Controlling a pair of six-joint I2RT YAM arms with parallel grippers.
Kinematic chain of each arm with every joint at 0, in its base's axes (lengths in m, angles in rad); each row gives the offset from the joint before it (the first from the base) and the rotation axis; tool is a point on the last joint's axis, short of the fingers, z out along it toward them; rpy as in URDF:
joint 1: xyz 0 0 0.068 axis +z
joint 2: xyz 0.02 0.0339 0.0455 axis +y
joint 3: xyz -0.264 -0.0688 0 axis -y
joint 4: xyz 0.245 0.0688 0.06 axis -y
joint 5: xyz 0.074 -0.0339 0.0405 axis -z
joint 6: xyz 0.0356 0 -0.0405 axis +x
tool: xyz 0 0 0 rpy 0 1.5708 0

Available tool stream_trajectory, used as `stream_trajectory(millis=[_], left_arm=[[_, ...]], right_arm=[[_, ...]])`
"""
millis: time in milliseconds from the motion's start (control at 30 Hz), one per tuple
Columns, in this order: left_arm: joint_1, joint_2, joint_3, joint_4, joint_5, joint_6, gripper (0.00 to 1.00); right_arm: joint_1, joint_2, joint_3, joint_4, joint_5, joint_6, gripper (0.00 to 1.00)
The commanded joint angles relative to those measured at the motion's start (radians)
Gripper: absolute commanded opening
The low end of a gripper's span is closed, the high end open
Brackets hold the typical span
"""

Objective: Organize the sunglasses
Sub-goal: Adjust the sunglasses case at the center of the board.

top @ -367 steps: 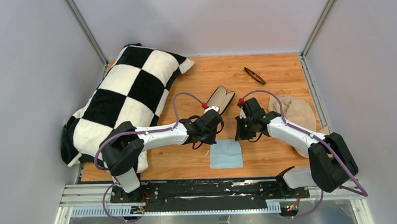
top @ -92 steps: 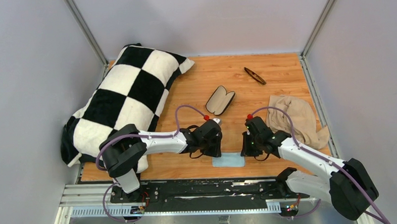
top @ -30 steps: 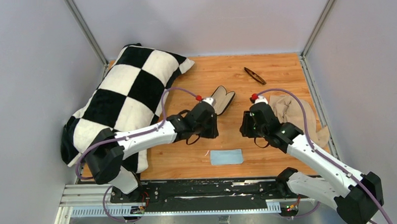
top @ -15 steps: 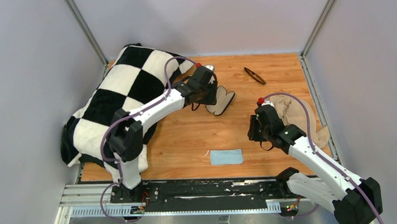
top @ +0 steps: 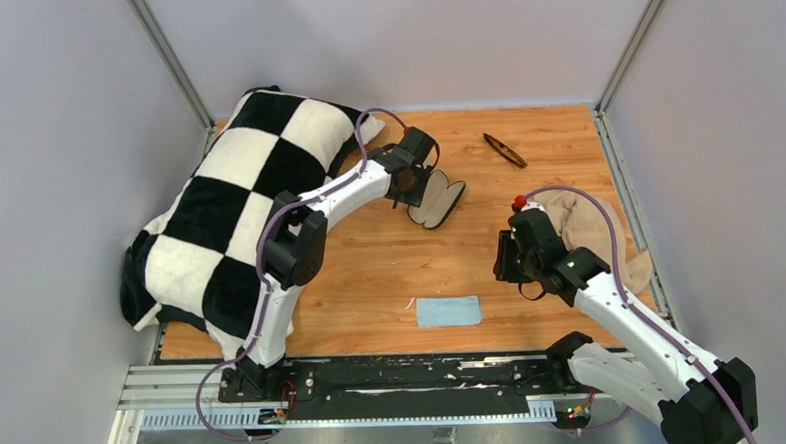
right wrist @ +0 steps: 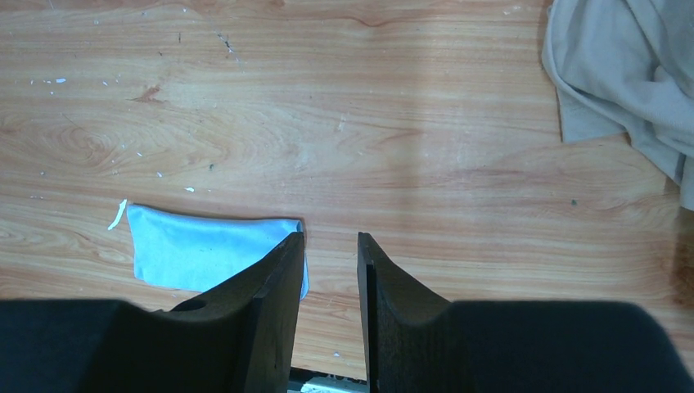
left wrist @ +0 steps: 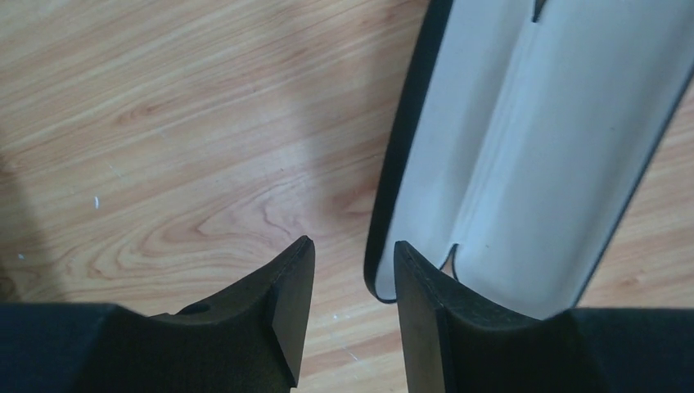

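Observation:
The sunglasses (top: 504,149), folded with a thin dark frame, lie alone on the wood at the far right of centre. The black case (top: 442,202) lies open, its pale lining up; it also shows in the left wrist view (left wrist: 524,155). My left gripper (top: 414,187) is open and empty, hovering at the case's near-left end; in the wrist view (left wrist: 352,250) the case's black rim sits just beyond the right fingertip (left wrist: 417,303). My right gripper (top: 503,265) is open and empty, low over bare wood (right wrist: 329,239). The folded light blue cloth (top: 448,311) lies near the front edge, left of the right gripper (right wrist: 205,246).
A large black-and-white checkered pillow (top: 248,203) fills the left side. A beige cloth (top: 591,228) lies crumpled at the right, seen also in the right wrist view (right wrist: 630,74). Grey walls enclose the table on three sides.
My left arm has swung from the blue cloth out to the open case. My right arm has drawn back to the right. The blue cloth now lies folded into a narrower strip.

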Motion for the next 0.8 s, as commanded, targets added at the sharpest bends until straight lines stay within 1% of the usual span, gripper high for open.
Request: stream_trajectory(millis=[0,133,467,500,567,600,767], left_arm=[[0.014,0.036,0.067,-0.036,-0.015,0.037,0.44],[0.019,0.042,0.091,-0.037,0.037,0.020,0.38],[0.034,0.070,0.102,-0.036,0.079,0.022,0.37],[0.034,0.071,0.099,-0.035,0.087,0.019,0.35],[0.034,0.071,0.093,-0.036,0.100,0.010,0.22],[0.034,0.070,0.087,-0.035,0.095,0.002,0.17],[0.034,0.018,0.006,0.012,0.107,-0.017,0.08]], right_arm=[[-0.020,-0.007,0.018,-0.046,0.010,-0.018,0.35],[-0.029,-0.007,0.025,-0.053,0.021,-0.025,0.35],[-0.035,-0.012,0.023,-0.053,-0.003,-0.025,0.34],[-0.034,-0.012,0.023,-0.053,-0.006,-0.026,0.34],[-0.034,-0.015,0.020,-0.052,-0.012,-0.026,0.34],[-0.034,-0.016,0.018,-0.053,-0.015,-0.025,0.34],[-0.034,-0.025,0.010,-0.056,-0.017,-0.024,0.34]])
